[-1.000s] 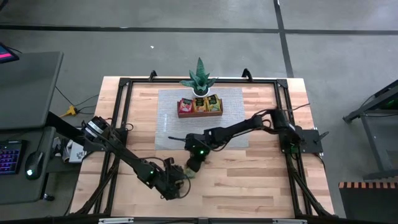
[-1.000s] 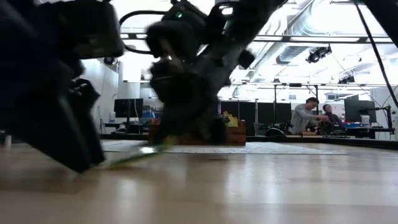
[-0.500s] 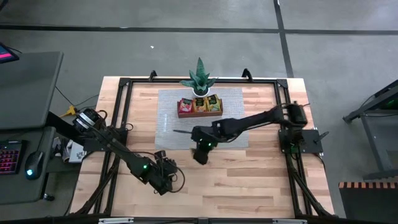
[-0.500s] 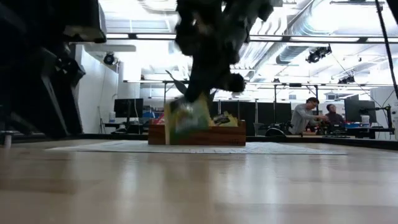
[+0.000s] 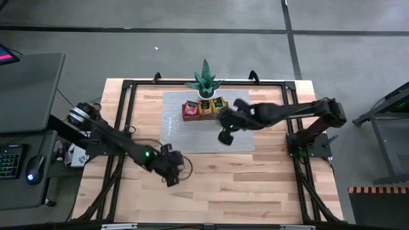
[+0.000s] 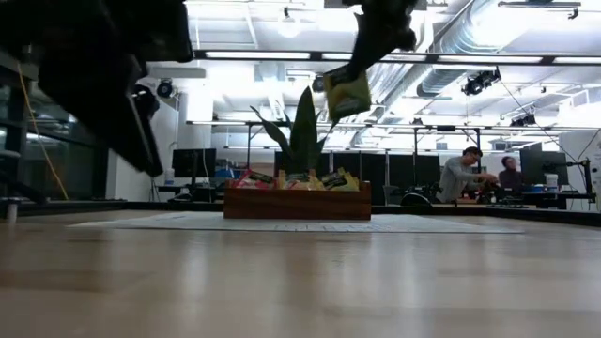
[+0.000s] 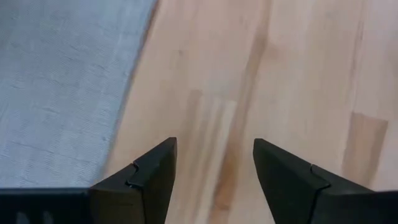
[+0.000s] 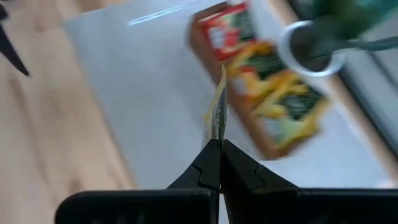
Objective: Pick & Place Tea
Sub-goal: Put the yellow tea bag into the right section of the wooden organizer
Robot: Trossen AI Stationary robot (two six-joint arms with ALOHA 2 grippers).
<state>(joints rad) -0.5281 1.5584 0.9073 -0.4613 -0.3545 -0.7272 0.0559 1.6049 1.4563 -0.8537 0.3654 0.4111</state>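
Observation:
A small green-and-yellow tea packet (image 6: 347, 94) hangs high above the table, with my right gripper (image 8: 215, 144) shut on it. In the high view my right gripper (image 5: 225, 136) is over the grey mat (image 5: 179, 128), just near of the brown wooden tray (image 5: 206, 110). The tray rests on the mat and holds red, orange and green tea packets (image 8: 261, 81). My left gripper (image 7: 214, 155) stands open with nothing in it above the bare wood near the mat's near left corner (image 5: 171, 177). My right gripper pinches the tea packet between its two fingers by one edge (image 8: 216, 129). The fingers slant down from above. The packet sticks out past the fingertips, seen edge-on in the wrist view. It hangs tilted (image 6: 349, 86), lifted clear of the table and the tray.
A spiky green plant in a white pot (image 5: 205, 83) stands just behind the tray. A black frame (image 5: 128, 86) runs around the wooden table top. Bare wood (image 5: 255, 185) lies across the near half. People sit far off in the room (image 6: 465, 174).
My right gripper has risen from the near table top and gone toward the far edge and the tray, tipping as it went. It has carried the tea packet up off the wood. My left gripper, still open, has moved toward the far edge and risen a little.

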